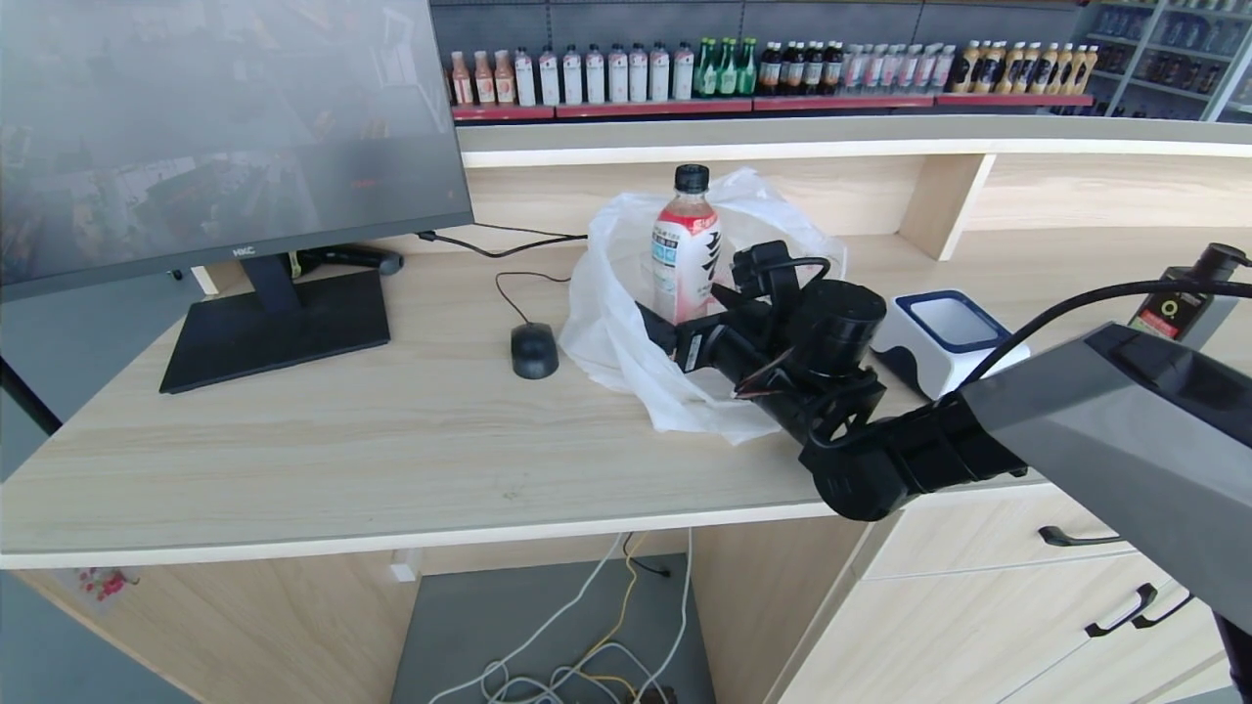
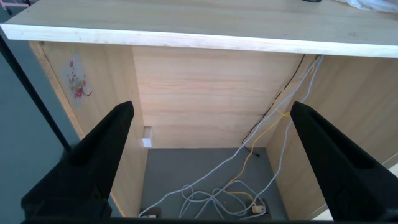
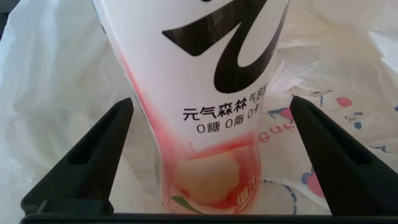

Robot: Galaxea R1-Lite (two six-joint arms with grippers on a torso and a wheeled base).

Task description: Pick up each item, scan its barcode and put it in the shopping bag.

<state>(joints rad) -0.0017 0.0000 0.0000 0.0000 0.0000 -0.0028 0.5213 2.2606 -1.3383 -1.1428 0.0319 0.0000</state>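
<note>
Pink-white plastic drink bottle (image 1: 687,254) upright inside white plastic shopping bag (image 1: 611,323), mid light-wood counter (image 1: 293,440). Right gripper (image 3: 209,109) spread, straddling bottle, not clamping: reads as drop-off pose. Left gripper (image 2: 211,109) open, parked below near counter edge, clear of work.

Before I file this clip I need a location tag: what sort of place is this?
Most likely a shop checkout: shelves of bottled drinks behind, a barcode scanner on the wooden counter, and a plastic shopping bag beside it.
</note>
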